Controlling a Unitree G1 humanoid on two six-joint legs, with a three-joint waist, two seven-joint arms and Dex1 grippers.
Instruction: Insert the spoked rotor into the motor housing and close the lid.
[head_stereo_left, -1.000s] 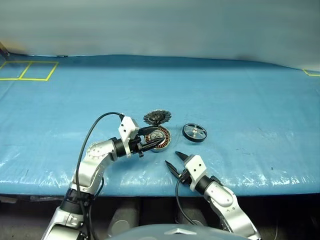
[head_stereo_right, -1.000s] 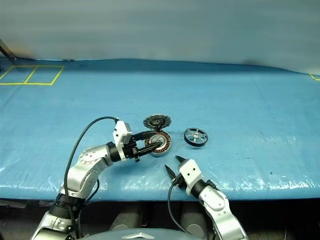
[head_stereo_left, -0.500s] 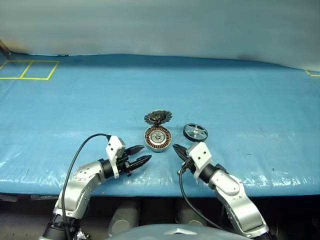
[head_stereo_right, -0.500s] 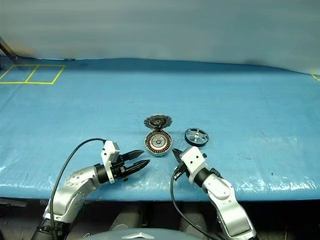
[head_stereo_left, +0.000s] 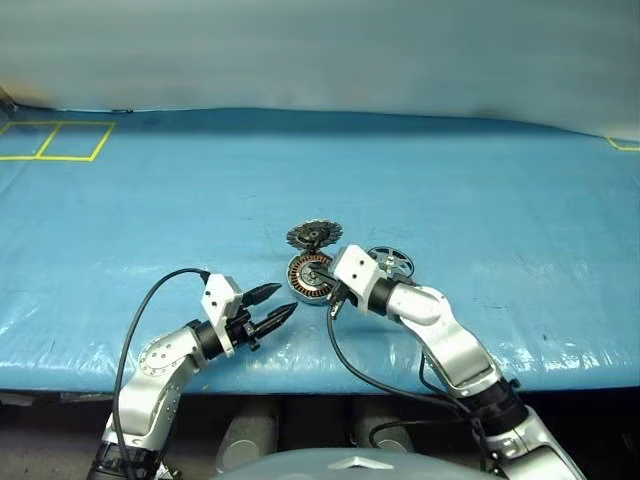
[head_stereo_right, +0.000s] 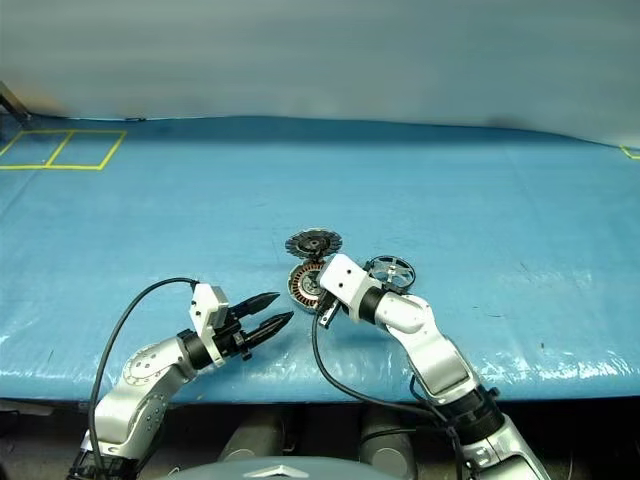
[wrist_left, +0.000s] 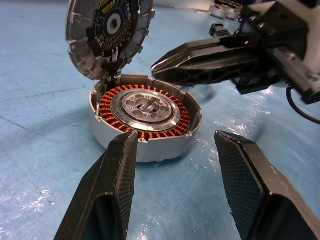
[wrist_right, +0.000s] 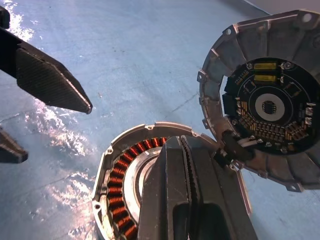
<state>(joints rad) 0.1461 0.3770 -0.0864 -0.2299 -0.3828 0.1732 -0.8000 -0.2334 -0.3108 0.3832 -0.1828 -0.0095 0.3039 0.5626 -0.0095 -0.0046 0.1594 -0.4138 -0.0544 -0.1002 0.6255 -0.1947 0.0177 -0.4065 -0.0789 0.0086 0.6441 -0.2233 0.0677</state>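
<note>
While the spoked rotor (head_stereo_left: 390, 262) lies flat on the blue table cover (head_stereo_left: 480, 190), untouched, the motor housing (wrist_left: 145, 116) sits open with copper windings and silver hub exposed and nothing seated inside. Rotor is at about 3 o'clock from the housing, near but apart. Lid (wrist_right: 265, 100) stands hinged up at the housing's 12 o'clock edge, dark circuit face toward the cavity. Right gripper (wrist_left: 210, 55), fingers pressed together and holding nothing, hangs low over the housing's right side, tips reaching over the windings; whether it touches the rim I cannot tell. Left gripper (head_stereo_left: 265, 305) waits at about 8 o'clock from the housing, a short way off, fingers parted around half way, empty, pointing at the body. Judgement: task is at its opening stage. Housing is open and ready; rotor pick-up, insertion and lid closing are all left. Closed right fingers would need to part before taking the rotor. Yellow tape squares (head_stereo_left: 60, 140) at far 10 o'clock, irrelevant.
</note>
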